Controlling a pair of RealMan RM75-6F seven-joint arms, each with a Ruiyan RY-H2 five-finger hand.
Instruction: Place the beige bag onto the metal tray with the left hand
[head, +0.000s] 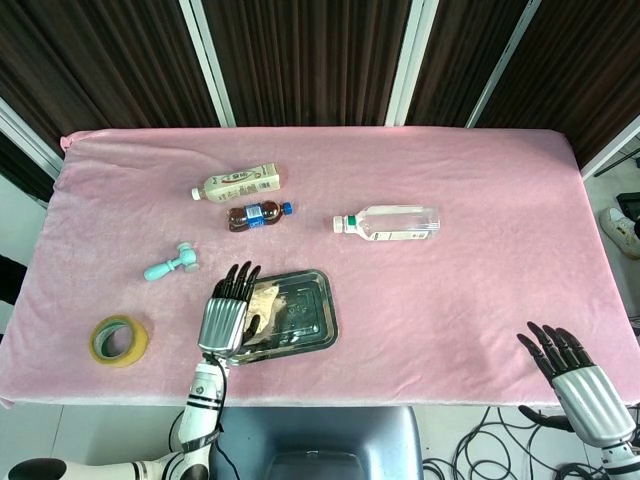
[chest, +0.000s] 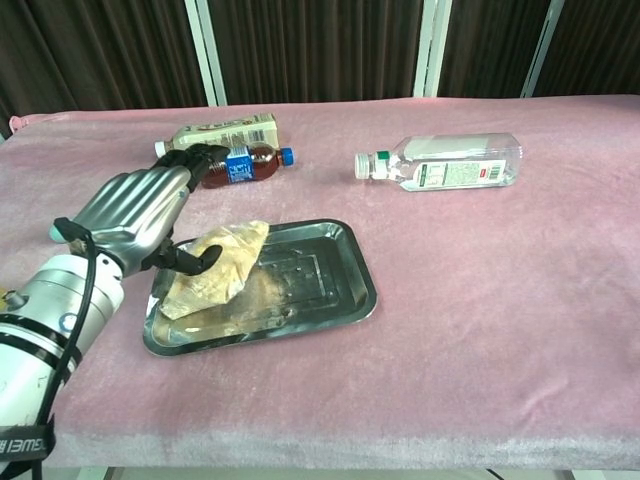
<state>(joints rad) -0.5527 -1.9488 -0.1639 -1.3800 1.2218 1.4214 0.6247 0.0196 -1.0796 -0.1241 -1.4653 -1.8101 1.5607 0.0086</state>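
Note:
The beige bag (head: 264, 308) (chest: 216, 266) lies crumpled on the left half of the metal tray (head: 316, 320) (chest: 335, 290), one end against the tray's left rim. My left hand (head: 227, 311) (chest: 135, 210) hovers over that left edge with its fingers stretched out flat, away from the bag. Only the thumb touches the bag's top. My right hand (head: 573, 373) shows only in the head view, off the table at the bottom right, fingers spread and holding nothing.
Behind the tray lie a milk-tea bottle (head: 238, 184) (chest: 222, 135) and a small cola bottle (head: 258, 215) (chest: 245, 165). A clear water bottle (head: 390, 222) (chest: 445, 163) lies to the right. A teal tool (head: 170, 264) and a tape roll (head: 119, 340) sit left of the tray.

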